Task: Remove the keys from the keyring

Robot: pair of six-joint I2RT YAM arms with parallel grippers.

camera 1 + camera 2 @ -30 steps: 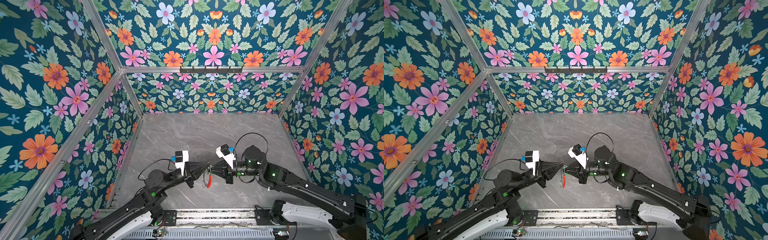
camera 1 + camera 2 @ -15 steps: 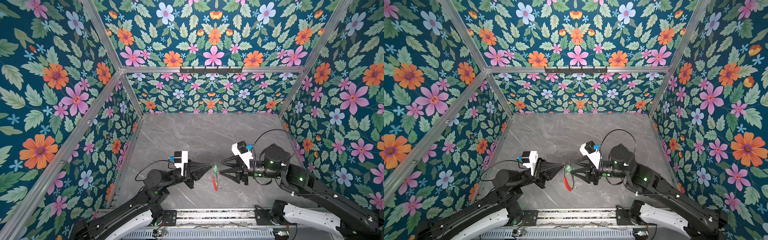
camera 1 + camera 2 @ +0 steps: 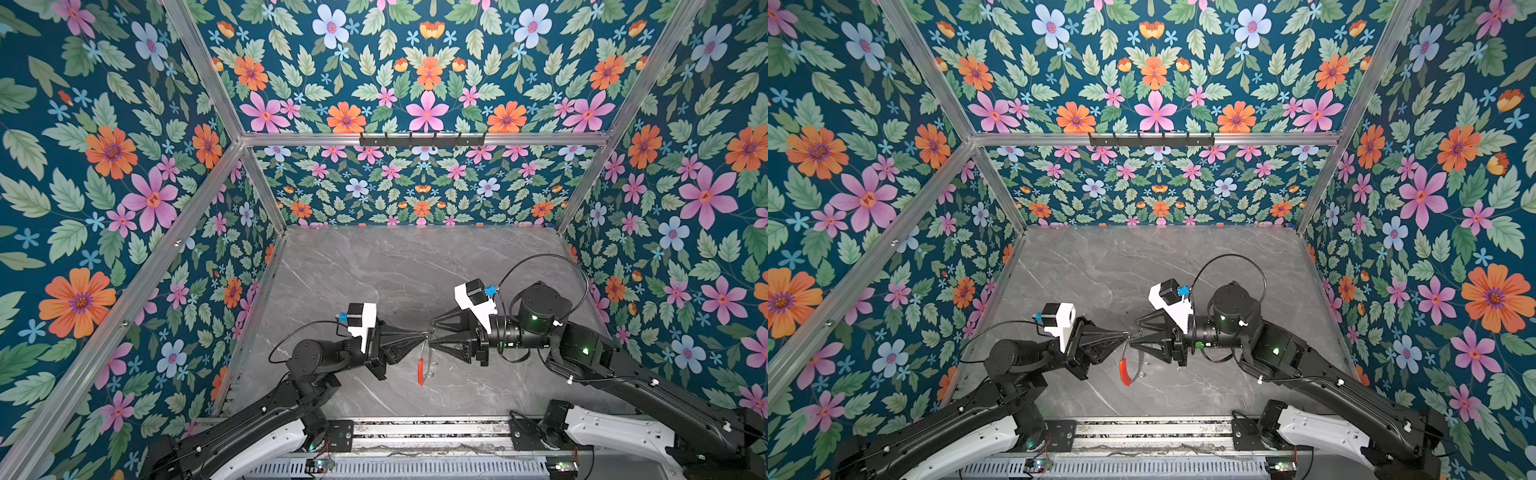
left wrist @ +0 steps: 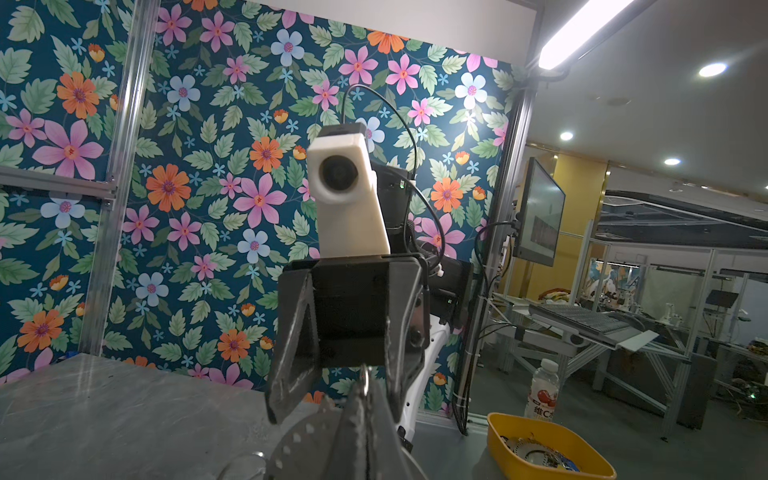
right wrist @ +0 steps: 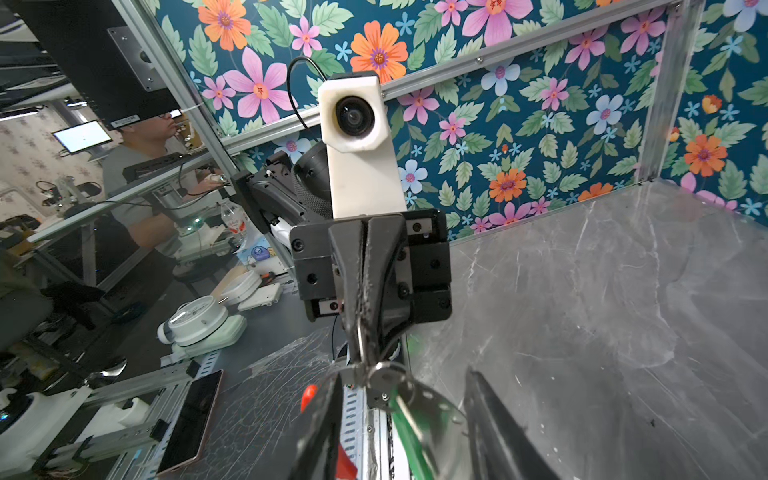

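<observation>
Left tool (image 3: pixel 420 338) is clenched on the top of the keyring (image 3: pixel 420 370). The ring hangs edge-on below its tips with the red segment lowest, high over the counter (image 3: pixel 374 266); it does not touch.

Right tool (image 3: pixel 431 332) is released, jaws spread, and meets the left tool tip to tip, the two arms on one line.

In the right wrist view the green key (image 5: pixel 409 436) dangles from the ring just under the left tips. It sits between my spread right jaws and touches neither. Its long axis seems to drop downward, crosswise to my reach. I cannot make out the brass key.

My guess is that the right arm, free and already straddling the key, is the one to close on it. The left arm only anchors the ring.
</observation>
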